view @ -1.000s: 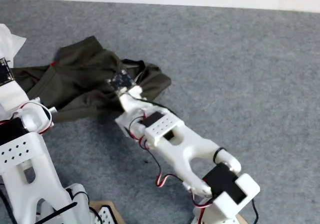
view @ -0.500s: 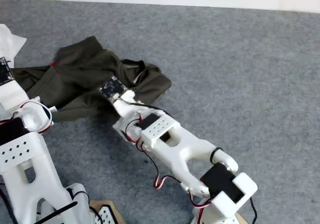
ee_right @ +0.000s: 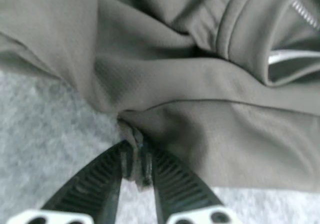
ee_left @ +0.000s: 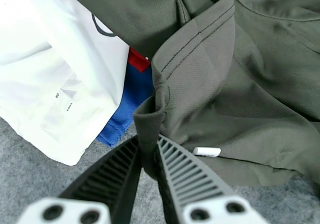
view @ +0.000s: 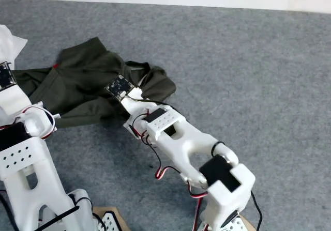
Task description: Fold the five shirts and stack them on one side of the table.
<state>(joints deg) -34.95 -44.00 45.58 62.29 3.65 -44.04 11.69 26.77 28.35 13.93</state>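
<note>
An olive-green shirt (view: 88, 83) lies crumpled at the left of the grey table. My left gripper (ee_left: 148, 151) is shut on a fold of its hem (ee_left: 150, 124), at the shirt's left end by the table's left edge. My right gripper (ee_right: 136, 160) is shut on a pinch of the same shirt's (ee_right: 200, 108) lower edge, near its right side, under the wrist (view: 121, 89). A white shirt (ee_left: 55, 73) with blue and red cloth (ee_left: 125, 108) beneath it lies beside the olive one; its corner (view: 8, 40) shows at the far left.
Grey carpet-like table surface (view: 248, 76) stretches open to the right and back. The white arm bases (view: 222, 189) stand at the near edge, with a wooden board corner (view: 111, 218) between them.
My right arm has lowered slightly and closed its gripper on the shirt edge. The left arm has stayed put.
</note>
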